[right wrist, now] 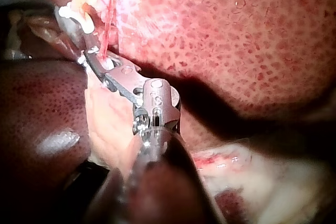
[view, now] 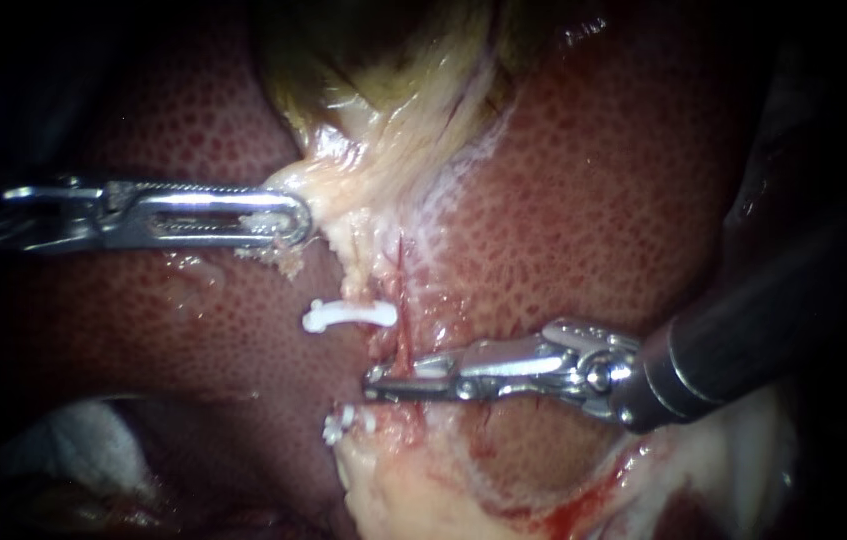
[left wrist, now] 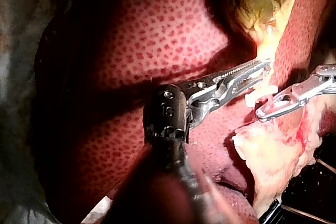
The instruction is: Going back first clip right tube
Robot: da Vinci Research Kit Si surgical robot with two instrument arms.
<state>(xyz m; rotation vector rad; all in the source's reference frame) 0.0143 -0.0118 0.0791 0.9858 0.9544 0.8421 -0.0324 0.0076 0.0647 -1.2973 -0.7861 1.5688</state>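
My left instrument (view: 288, 218) comes in level from the left, its slotted jaws shut on the pale lower edge of the gallbladder (view: 383, 110). From there a pale, red-streaked tube (view: 395, 300) runs down over the liver (view: 593, 220). One white clip (view: 348, 316) sits across the tube, and a second white clip (view: 343, 422) lies lower. My right instrument (view: 375, 385) lies between the two clips, its jaws a narrow gap apart and reaching across the tube. In the right wrist view, its jaws (right wrist: 92, 56) show a white bit between them. In the left wrist view, both instruments (left wrist: 262, 66) (left wrist: 262, 113) meet at the tube.
Pale fatty tissue (view: 413, 490) with a bloody patch (view: 573, 510) lies below my right instrument. White gauze (view: 83, 440) shows at the lower left. Dark liver lobes surround the field on both sides.
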